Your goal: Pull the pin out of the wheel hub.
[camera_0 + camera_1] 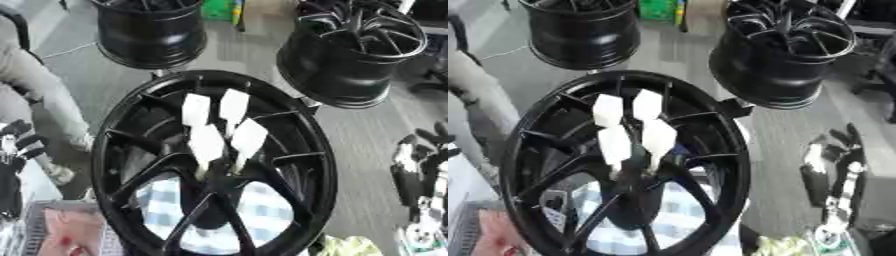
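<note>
Black and spoked, the wheel hub (214, 165) stood in the middle, with four white pins (219, 127) sticking out of its centre. No writing could be read on it. The right hand (837, 175) showed at the right edge, fingers straight, holding nothing. The left hand (17, 150) appeared only in the left eye view, its fingers too unclear to judge. Two more black wheels (354, 52) stood behind.

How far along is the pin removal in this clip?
Nothing looks done: four white flat-headed pins stand in the centre of the large black spoked wheel hub. Neither hand touches them; the left hand shows at the left edge, the right hand at the lower right. Reaching, gripping and pulling a pin all remain.
</note>
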Robot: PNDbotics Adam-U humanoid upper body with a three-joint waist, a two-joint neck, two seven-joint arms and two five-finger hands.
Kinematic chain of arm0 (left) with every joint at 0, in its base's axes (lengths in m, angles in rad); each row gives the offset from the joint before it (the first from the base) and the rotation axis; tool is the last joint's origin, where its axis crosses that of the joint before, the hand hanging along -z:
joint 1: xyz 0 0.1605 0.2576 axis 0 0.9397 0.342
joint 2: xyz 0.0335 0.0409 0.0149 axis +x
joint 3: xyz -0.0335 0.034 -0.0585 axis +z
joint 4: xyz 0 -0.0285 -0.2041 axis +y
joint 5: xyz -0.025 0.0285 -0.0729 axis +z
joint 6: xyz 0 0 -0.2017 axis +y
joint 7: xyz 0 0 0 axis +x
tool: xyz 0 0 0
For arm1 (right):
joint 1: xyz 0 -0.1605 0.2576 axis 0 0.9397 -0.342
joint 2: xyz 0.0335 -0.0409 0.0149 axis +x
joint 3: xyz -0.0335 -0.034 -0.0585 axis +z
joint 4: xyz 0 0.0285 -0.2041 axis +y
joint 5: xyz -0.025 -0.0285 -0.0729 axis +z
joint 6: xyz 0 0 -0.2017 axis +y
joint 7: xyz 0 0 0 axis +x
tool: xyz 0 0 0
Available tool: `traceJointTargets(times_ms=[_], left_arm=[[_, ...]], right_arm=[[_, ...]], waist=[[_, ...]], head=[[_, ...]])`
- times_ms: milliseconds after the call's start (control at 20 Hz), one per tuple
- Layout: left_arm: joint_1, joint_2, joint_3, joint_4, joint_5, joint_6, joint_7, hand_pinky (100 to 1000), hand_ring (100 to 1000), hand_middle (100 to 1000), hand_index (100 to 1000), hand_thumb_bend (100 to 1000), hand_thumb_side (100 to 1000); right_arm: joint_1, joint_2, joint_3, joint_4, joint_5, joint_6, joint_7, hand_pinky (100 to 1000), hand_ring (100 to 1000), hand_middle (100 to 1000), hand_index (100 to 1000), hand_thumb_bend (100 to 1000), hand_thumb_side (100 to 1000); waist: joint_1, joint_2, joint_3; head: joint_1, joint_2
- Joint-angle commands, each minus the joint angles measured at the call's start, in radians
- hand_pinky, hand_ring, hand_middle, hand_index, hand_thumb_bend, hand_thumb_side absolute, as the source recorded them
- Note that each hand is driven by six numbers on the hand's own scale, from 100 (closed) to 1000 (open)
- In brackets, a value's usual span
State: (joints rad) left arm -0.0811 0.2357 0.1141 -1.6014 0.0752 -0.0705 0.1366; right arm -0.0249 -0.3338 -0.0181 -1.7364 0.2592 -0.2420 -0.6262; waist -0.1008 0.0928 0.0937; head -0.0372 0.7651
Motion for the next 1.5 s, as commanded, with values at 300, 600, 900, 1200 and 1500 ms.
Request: traceJointTargets(times_ms=[300, 600, 900, 1200, 1500], left_arm=[[-0.012, 0.024, -0.007, -0.017, 0.001, -0.002, -0.009, 744, 799, 794, 863, 100, 836], [-0.014, 0.028, -0.012, -0.017, 0.000, -0.001, -0.015, 744, 799, 794, 863, 100, 836], [-0.016, 0.031, -0.019, -0.019, -0.003, -0.001, -0.026, 744, 800, 794, 864, 100, 837], [-0.021, 0.031, -0.026, -0.019, -0.006, -0.001, -0.038, 745, 800, 794, 864, 100, 838], [-0.025, 0.029, -0.034, -0.018, -0.007, -0.001, -0.053, 744, 795, 787, 864, 100, 839]], right_arm=[[-0.041, -0.434, 0.045, -0.261, 0.005, -0.022, 0.355, 720, 722, 821, 973, 100, 365], [-0.080, -0.621, 0.126, -0.264, -0.111, -0.053, 0.619, 741, 764, 845, 969, 100, 225], [-0.147, -0.654, 0.181, -0.264, -0.140, -0.009, 0.811, 754, 797, 868, 969, 100, 202], [-0.213, -0.641, 0.224, -0.264, -0.148, 0.003, 0.883, 754, 800, 864, 969, 100, 277], [-0.275, -0.611, 0.265, -0.263, -0.165, 0.015, 0.914, 749, 799, 868, 969, 100, 367]], waist=[[0.000, -0.006, 0.003], [-0.003, -0.006, 0.010], [-0.007, -0.003, 0.021], [-0.010, 0.001, 0.029], [-0.012, 0.004, 0.036]], head=[[-0.003, 0.005], [-0.008, 0.005], [-0.014, 0.005], [-0.015, 0.005], [-0.018, 0.005]])
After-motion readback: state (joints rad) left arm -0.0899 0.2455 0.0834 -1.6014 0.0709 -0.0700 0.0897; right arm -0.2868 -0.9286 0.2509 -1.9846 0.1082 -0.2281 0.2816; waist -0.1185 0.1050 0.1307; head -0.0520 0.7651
